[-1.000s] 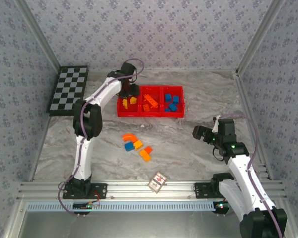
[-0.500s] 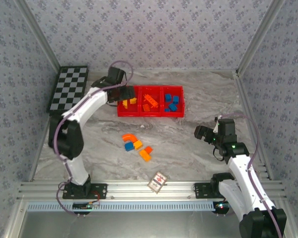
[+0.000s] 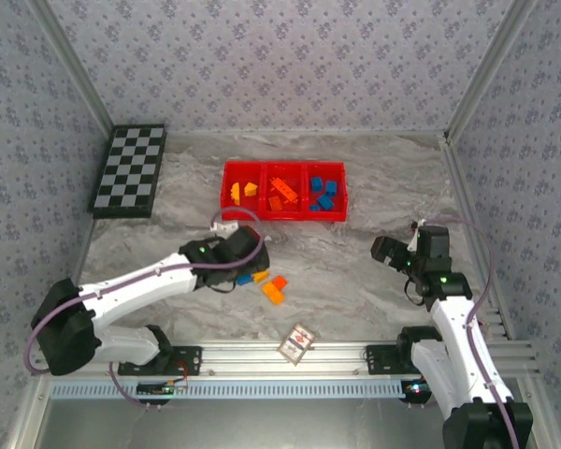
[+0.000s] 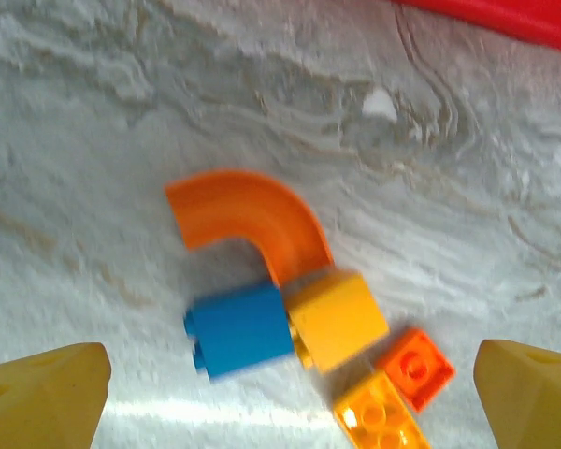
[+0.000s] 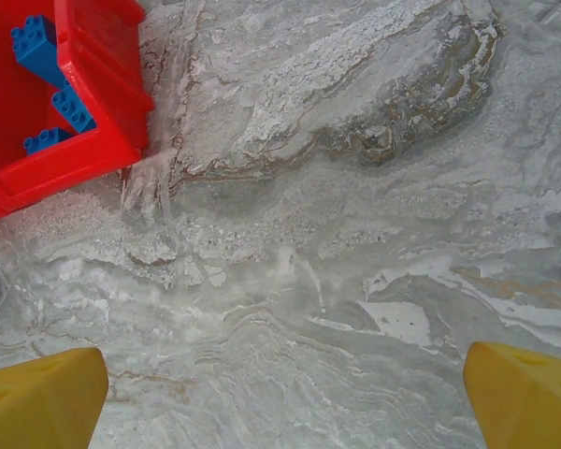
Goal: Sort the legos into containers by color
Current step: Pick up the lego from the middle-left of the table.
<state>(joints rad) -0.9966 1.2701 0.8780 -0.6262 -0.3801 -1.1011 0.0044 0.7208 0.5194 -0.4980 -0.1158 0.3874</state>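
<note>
The left claw (image 4: 285, 398) hangs spread wide and empty above a loose cluster of legos (image 4: 337, 318) on the marbled desk (image 5: 355, 187), on the near side of the red tray (image 3: 283, 218). The right claw (image 5: 280, 402), equally wide and empty, hovers over bare desk near the tray's right end.

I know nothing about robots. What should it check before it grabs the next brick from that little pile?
1. Left claw open and empty: ok, fingertips wide apart.
2. Left claw over the pile: ok, the blue brick sits between the fingertips in the wrist view.
3. Blue brick free to grab: not ok, the yellow brick touches it.
4. Room in the tray's blue section: ok, red floor shows around the blue bricks.
5. Right claw out of the way: ok, open over bare table near the tray.
6. Height above the pile: not ok, the left claw is still well above the bricks.
</note>
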